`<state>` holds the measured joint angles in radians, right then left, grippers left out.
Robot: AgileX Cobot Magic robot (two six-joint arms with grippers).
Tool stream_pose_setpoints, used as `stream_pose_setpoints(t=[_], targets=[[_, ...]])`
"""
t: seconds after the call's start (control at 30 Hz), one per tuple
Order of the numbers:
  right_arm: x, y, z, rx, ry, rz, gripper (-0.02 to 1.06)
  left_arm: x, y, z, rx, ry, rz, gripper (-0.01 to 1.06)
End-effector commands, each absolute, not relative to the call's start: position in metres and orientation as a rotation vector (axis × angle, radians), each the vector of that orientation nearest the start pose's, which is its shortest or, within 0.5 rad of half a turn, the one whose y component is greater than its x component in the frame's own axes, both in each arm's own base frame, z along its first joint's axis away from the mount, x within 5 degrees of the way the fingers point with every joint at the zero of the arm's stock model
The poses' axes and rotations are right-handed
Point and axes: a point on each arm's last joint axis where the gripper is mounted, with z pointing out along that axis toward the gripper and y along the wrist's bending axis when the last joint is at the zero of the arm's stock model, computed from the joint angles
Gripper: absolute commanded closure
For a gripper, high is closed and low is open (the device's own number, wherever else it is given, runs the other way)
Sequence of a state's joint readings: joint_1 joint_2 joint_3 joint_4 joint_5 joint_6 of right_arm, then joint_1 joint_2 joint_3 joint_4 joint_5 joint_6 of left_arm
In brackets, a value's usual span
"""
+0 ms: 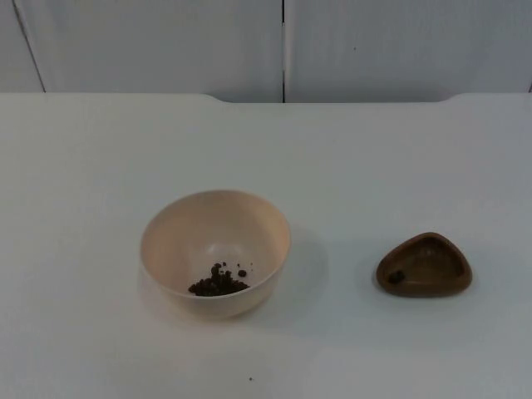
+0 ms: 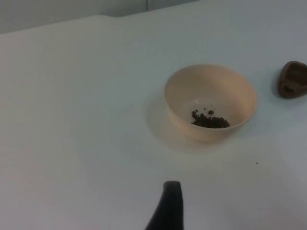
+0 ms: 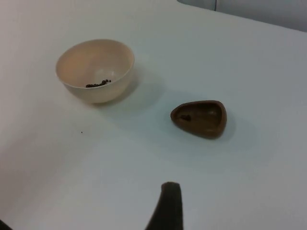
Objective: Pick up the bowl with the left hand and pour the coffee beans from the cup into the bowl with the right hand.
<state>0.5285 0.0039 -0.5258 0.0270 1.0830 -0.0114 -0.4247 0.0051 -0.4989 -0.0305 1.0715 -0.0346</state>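
Observation:
A cream bowl stands upright on the white table, left of centre, with a small heap of coffee beans at its bottom. To its right a low brown wooden cup rests on the table, apart from the bowl, with a few beans in one corner. The left wrist view has the bowl and the cup well ahead of my left gripper, which waits clear of both. My right gripper likewise hangs back from the cup and bowl, touching nothing.
The table ends at the grey partition wall at the back. A tiny dark speck lies on the table in front of the bowl.

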Motion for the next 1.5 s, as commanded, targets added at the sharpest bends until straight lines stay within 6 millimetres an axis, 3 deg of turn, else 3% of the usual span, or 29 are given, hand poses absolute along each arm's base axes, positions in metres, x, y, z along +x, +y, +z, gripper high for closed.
stream_pose_setpoints(t=[0.0,0.7,0.8,0.9,1.0,1.47], targets=[[-0.0077,-0.0017,0.2802,-0.57,1.984,0.354,0.36,-0.0052,0.0,0.2746,0.401,2.039,-0.323,0.31],[-0.0076,-0.0019,0.2802,-0.57,1.984,0.351,0.35,-0.006,-0.0017,0.2747,0.445,2.029,-0.325,0.31],[-0.0076,-0.0019,0.2802,-0.57,1.984,0.351,0.34,-0.0061,-0.0018,0.2747,0.445,2.029,-0.327,0.24],[-0.0076,-0.0019,0.2802,-0.57,1.984,0.351,0.17,-0.0061,-0.0018,0.2747,0.445,2.029,-0.327,0.0],[-0.0076,-0.0019,0.2802,-0.57,1.984,0.351,0.0,-0.0061,-0.0018,0.2747,0.445,2.029,-0.327,0.0],[-0.0076,-0.0019,0.2802,-0.57,1.984,0.351,-0.01,-0.0062,-0.002,0.2747,0.445,2.03,-0.33,0.0]])
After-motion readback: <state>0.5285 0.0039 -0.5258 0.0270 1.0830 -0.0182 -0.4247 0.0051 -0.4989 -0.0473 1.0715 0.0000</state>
